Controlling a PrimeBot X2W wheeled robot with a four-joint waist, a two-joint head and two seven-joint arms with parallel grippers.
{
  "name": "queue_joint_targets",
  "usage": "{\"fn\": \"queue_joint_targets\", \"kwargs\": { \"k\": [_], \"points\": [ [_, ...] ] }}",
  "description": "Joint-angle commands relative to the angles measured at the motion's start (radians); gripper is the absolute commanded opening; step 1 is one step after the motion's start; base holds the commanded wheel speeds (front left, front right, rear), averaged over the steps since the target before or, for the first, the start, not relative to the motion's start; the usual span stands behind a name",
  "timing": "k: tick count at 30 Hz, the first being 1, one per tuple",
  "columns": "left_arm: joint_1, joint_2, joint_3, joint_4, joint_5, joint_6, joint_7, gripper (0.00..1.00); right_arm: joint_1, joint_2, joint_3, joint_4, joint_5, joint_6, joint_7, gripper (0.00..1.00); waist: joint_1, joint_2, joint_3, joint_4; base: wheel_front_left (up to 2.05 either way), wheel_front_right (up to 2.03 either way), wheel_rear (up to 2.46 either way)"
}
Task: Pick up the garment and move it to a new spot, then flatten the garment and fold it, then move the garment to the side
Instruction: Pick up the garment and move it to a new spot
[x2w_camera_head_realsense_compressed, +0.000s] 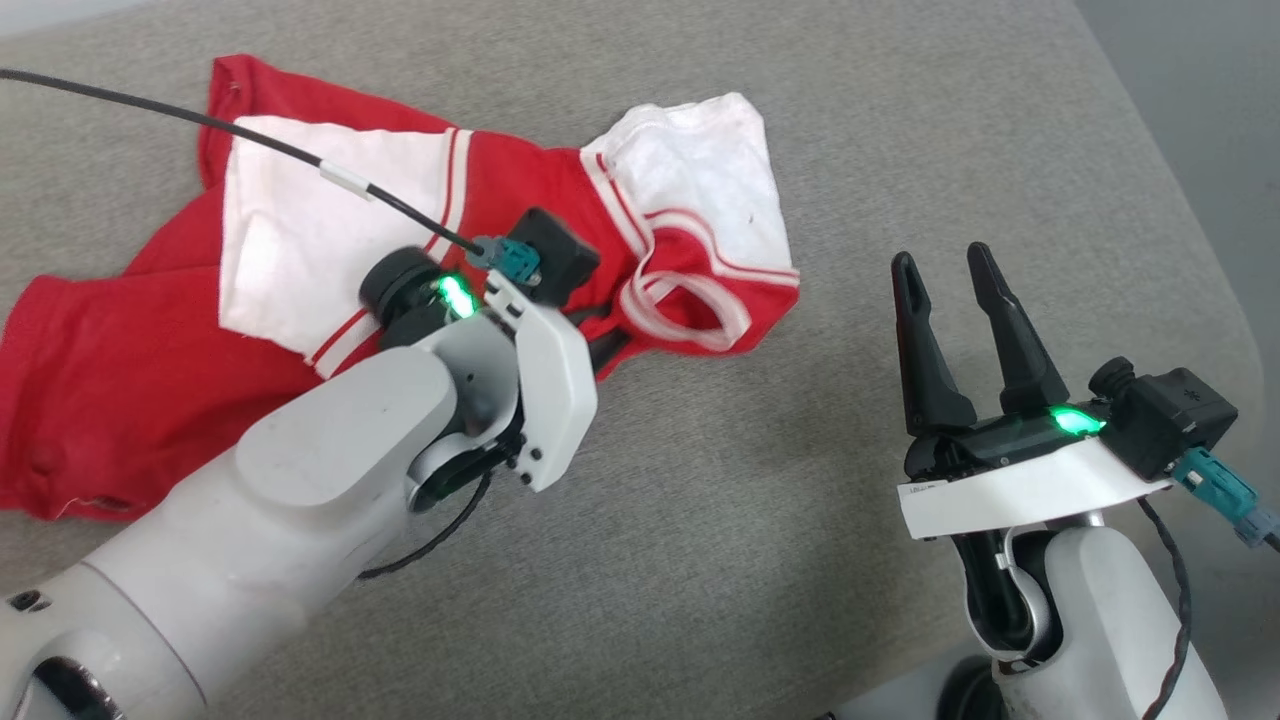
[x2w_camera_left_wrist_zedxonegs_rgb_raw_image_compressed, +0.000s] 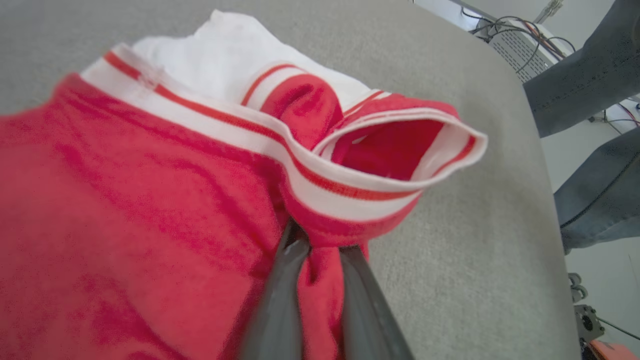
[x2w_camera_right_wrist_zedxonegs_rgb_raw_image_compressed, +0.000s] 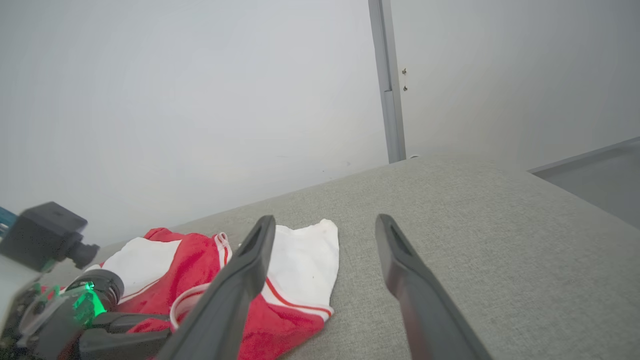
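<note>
Garment (x2w_camera_head_realsense_compressed: 120, 380): crumpled at the left of the grey upholstered surface (x2w_camera_head_realsense_compressed: 760, 520), red body bunched, white sleeves (x2w_camera_head_realsense_compressed: 300, 240) turned up, striped neck trim (x2w_camera_left_wrist_zedxonegs_rgb_raw_image_compressed: 350, 192) looped open toward the middle. Crossing above it from the far left, a black cable (x2w_camera_head_realsense_compressed: 200, 117) to the left wrist. Left gripper (x2w_camera_left_wrist_zedxonegs_rgb_raw_image_compressed: 322, 247) down on the cloth just below the neck trim, green wrist light (x2w_camera_head_realsense_compressed: 455, 295) lit, narrowly closed, pinching a fold of red fabric between its fingers (x2w_camera_left_wrist_zedxonegs_rgb_raw_image_compressed: 280, 300). Right gripper (x2w_camera_head_realsense_compressed: 940, 258) well apart from the garment at the right, spread wide, holding nothing, fingers pointing away from the robot. At the far right of the left wrist view, a person's legs in jeans (x2w_camera_left_wrist_zedxonegs_rgb_raw_image_compressed: 590, 75) beside the surface.
</note>
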Motion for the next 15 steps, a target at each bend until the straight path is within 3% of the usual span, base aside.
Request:
{"fn": "queue_joint_targets", "kwargs": {
  "k": [1,8,12,13,14,15],
  "points": [
    [0.021,0.007,-0.005,0.008,-0.007,0.002,0.021,0.00,0.004,0.002,0.002,-0.003,0.007,0.000,-0.005,1.00,0.0000,0.0000,0.000,-0.012,0.00,0.00,0.00],
    [0.090,0.039,-0.019,0.056,0.024,0.002,0.172,0.00,0.002,0.002,0.003,-0.001,0.006,0.000,-0.005,1.00,0.0000,0.0000,0.002,-0.042,0.00,0.00,0.00],
    [0.096,0.043,-0.020,0.064,0.027,0.002,0.158,0.00,0.011,0.002,-0.014,0.006,-0.006,0.000,-0.005,1.00,0.0000,0.0000,-0.008,-0.033,0.00,0.00,0.00],
    [0.090,0.040,-0.018,0.062,0.030,0.002,0.145,0.24,0.013,0.002,-0.019,0.008,-0.012,0.000,-0.005,1.00,0.0000,0.0000,-0.013,-0.025,0.00,0.00,0.00],
    [0.083,0.037,-0.016,0.059,0.030,0.002,0.131,0.68,0.013,0.002,-0.022,0.009,-0.019,0.000,-0.005,1.00,0.0000,0.0000,-0.018,-0.016,0.00,0.00,0.00],
    [0.079,0.032,-0.014,0.055,0.024,0.002,0.115,1.00,0.013,0.002,-0.025,0.012,-0.026,0.000,-0.005,1.00,0.0000,0.0000,-0.026,-0.005,0.00,0.00,0.00]
  ]
}}
